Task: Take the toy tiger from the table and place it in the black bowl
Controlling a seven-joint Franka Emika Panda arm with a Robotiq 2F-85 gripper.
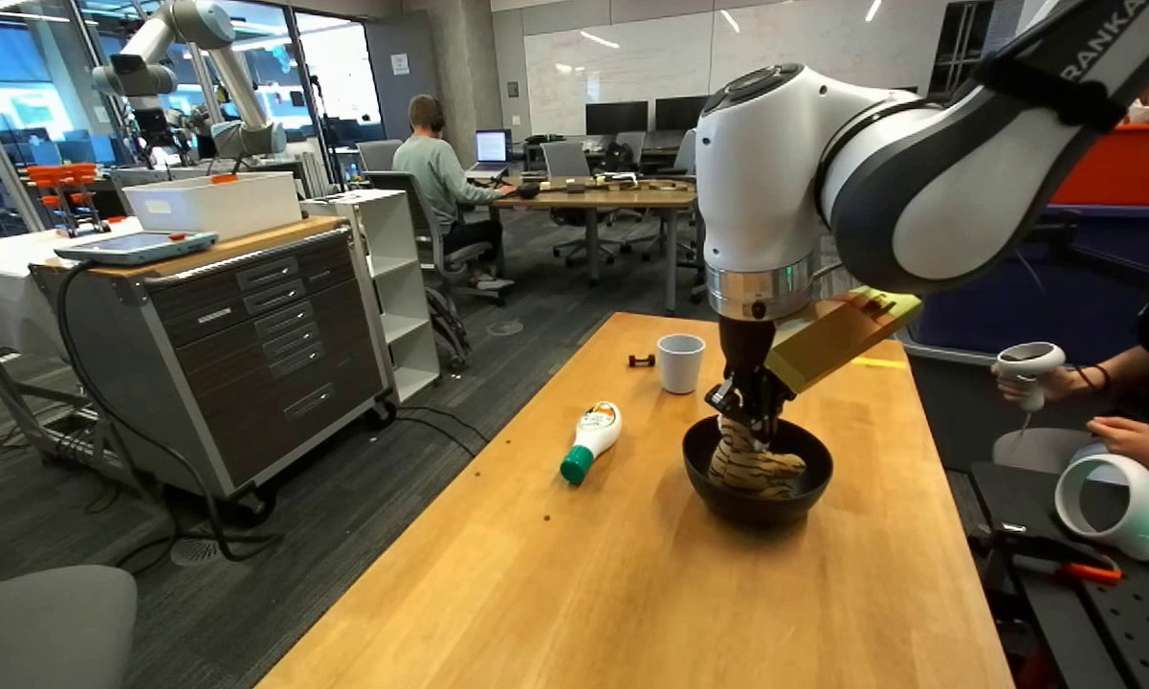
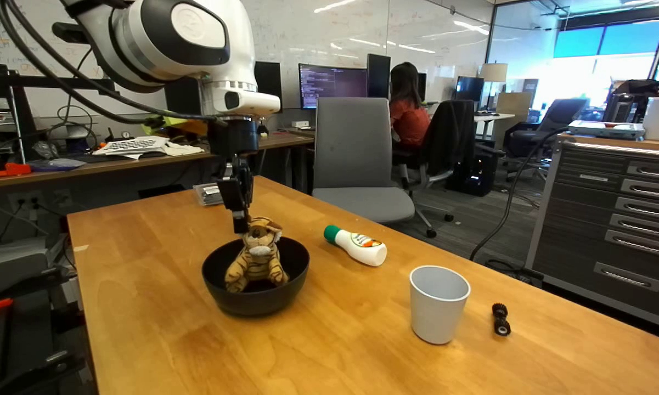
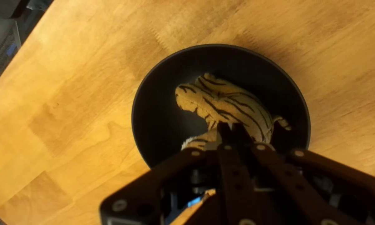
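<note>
Toy tiger: sits upright inside the black bowl, face toward the camera in an exterior view, legs low in the hollow.
Claw: points straight down over the bowl, its two tips pressed almost together; they seem to pinch a little plush near the head, though the contact is partly hidden.
Tiger from claw: directly below, the head just beside the tips, the body lower down.
Long axis: slanting in the wrist view, from white whiskers at lower left to the thin tail at right, the tips over the middle.
Bowl rim: encircles the tiger, so letting go here should leave it inside.
Likely next move: part the tips, then rise straight up; sideways travel could tug the head or knock the rim.
</note>
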